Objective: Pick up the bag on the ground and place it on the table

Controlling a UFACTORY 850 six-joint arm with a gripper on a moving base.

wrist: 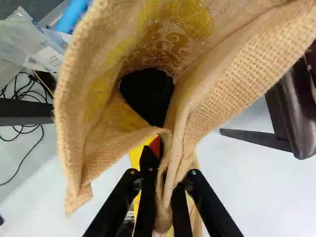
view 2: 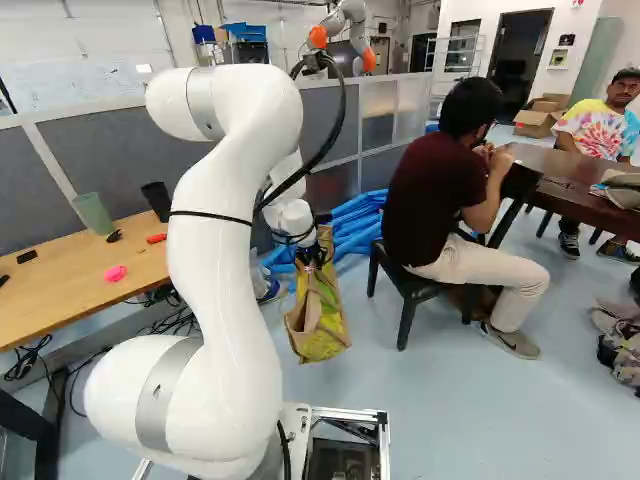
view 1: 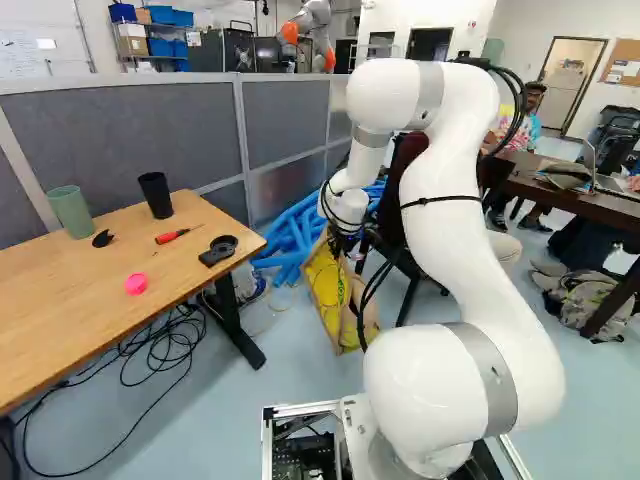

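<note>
While the jaws pinch the bag [view 2: 318, 322], it hangs lengthwise beneath them. The tabletop [view 1: 85, 275] lies to its left, so the carry should go leftward.

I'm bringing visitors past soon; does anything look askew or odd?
Two things: the bag tilts, pinched in the gripper by one bunched edge, mouth gaping; and black cables sprawl in a loose tangle on the floor by the wooden table.
</note>
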